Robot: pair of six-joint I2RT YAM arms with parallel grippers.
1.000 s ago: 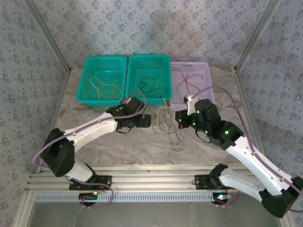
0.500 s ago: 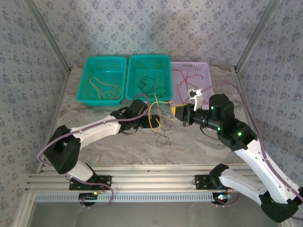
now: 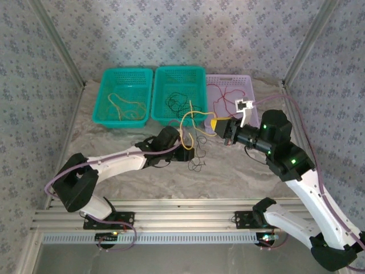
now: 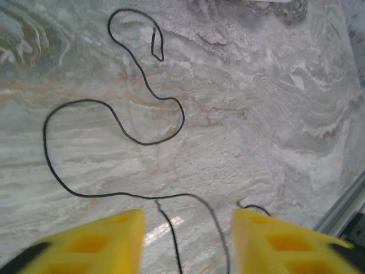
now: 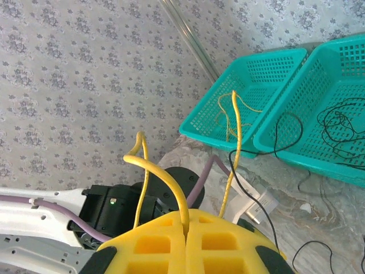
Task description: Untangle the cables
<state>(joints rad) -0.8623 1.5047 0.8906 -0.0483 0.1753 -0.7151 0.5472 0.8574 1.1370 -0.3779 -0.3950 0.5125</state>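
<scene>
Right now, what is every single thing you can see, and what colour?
Table: one, marbled grey, under everything.
Left teal basket: one, teal, far left.
Middle teal basket: one, teal, beside it.
Purple basket: one, pale purple, far right.
Yellow loops: count unclear, yellow, in left teal basket.
Black tangle: count unclear, black, in middle teal basket.
Red cable: count unclear, red, in purple basket.
Lifted yellow cable: one, yellow, held up in the air.
Loose black cable: at least one, black, lying on table.
Left end effector: one, yellow, open above loose black cable.
Right end effector: one, yellow, shut on lifted yellow cable.
</scene>
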